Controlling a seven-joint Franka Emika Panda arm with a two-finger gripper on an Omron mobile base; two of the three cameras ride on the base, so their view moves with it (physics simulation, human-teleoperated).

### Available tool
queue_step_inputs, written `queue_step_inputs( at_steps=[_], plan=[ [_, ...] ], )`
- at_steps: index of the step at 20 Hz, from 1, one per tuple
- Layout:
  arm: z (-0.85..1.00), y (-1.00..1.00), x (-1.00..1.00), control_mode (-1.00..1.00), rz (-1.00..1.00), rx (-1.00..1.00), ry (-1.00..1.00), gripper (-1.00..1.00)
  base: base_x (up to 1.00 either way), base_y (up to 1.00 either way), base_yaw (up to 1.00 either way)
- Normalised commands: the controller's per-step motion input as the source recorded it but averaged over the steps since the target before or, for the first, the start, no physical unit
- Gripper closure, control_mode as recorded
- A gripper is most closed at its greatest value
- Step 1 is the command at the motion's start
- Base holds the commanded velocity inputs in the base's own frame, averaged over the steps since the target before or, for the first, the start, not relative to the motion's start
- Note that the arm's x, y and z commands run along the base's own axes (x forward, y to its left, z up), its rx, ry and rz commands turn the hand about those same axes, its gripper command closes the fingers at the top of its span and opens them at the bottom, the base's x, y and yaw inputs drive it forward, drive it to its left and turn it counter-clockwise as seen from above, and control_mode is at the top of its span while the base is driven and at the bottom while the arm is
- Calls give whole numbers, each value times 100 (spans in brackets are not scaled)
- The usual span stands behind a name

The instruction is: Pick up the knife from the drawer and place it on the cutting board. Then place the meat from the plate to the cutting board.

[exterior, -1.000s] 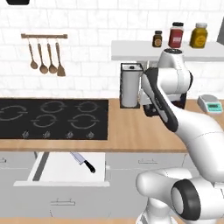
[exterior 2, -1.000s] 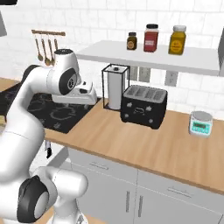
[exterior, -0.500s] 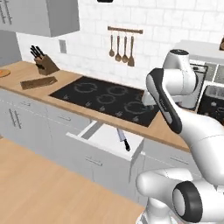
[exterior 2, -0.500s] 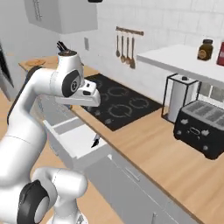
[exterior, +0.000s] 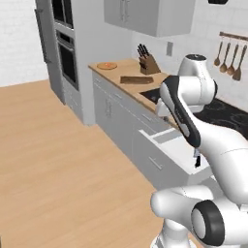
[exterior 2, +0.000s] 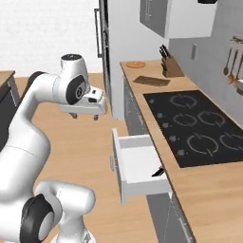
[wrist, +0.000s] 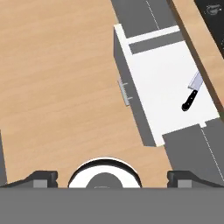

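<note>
The base has swung round since before: the wide white drawer point(wrist: 170, 83) stands pulled out, black-handled silver knife point(wrist: 191, 93) inside, seemingly untouched; the gripper point(exterior 2: 86, 115) hovers apart over the floor.

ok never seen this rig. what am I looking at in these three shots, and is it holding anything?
It's a rendered kitchen with a white robot arm on a driving base. Two cameras ride on the base, behind the arm to its left and right; the third sits on the hand and looks down along the gripper. The gripper hangs open over the floor, holding nothing. Below it the drawer stands pulled out, with a black-handled knife lying at its counter side, blade partly under the counter edge. On the far counter lie the dark cutting board, a round plate carrying something small and orange, and a knife block. The stovetop sits between.
</note>
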Motion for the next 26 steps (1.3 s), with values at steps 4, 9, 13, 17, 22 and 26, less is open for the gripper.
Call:
queue_step_inputs(
  at_steps=[4,9,13,17,22,26],
  plan=[
    [0,0,0,100,0,0,0,-100,-19,-1,18],
    [0,0,0,100,0,0,0,-100,-36,-51,8],
    [0,0,0,100,0,0,0,-100,-4,-91,31],
    [0,0,0,100,0,0,0,-100,-2,-71,48],
    [0,0,0,100,0,0,0,-100,-23,-20,8],
    [0,0,0,100,0,0,0,-100,-24,-55,3]
  ],
)
